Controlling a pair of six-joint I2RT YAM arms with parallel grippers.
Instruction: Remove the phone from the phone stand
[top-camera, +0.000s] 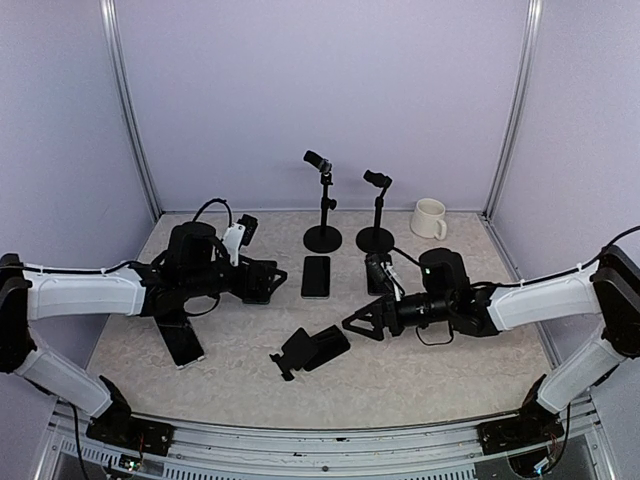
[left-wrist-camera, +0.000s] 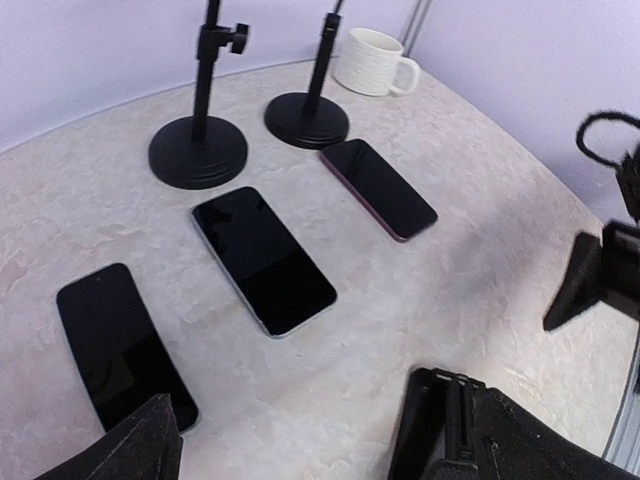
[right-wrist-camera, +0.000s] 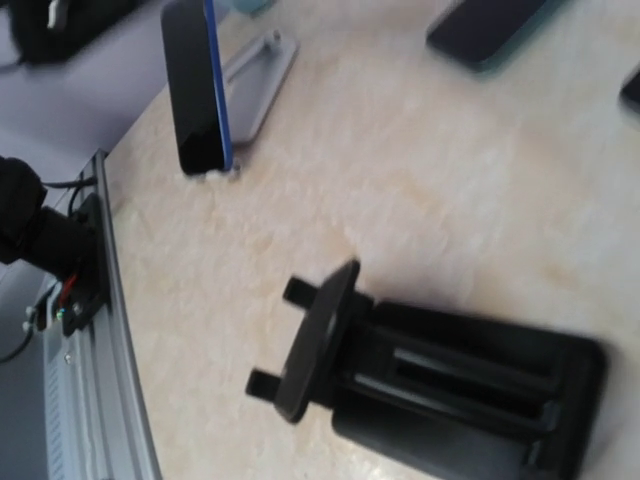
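Observation:
A dark phone with a blue edge (right-wrist-camera: 195, 90) stands upright in a silver phone stand (right-wrist-camera: 258, 65). In the top view this phone (top-camera: 184, 342) is at the near left, beside my left forearm. My left gripper (top-camera: 268, 282) is open and empty, well above the table behind it. Its wrist view shows the fingers (left-wrist-camera: 130, 450) wide apart with three phones lying flat ahead of them. My right gripper (top-camera: 360, 324) looks open and empty at centre right. It points at an empty black stand (top-camera: 312, 350) lying on the table, which shows in the lower part of the right wrist view (right-wrist-camera: 450, 380). The right gripper's own fingers do not show there.
Three loose phones lie flat: one by the left gripper (left-wrist-camera: 125, 345), one in the middle (left-wrist-camera: 262, 258), one reddish (left-wrist-camera: 378, 187). Two black microphone stands (top-camera: 322, 238) (top-camera: 375, 238) and a white mug (top-camera: 429, 218) stand at the back. Purple walls enclose the table.

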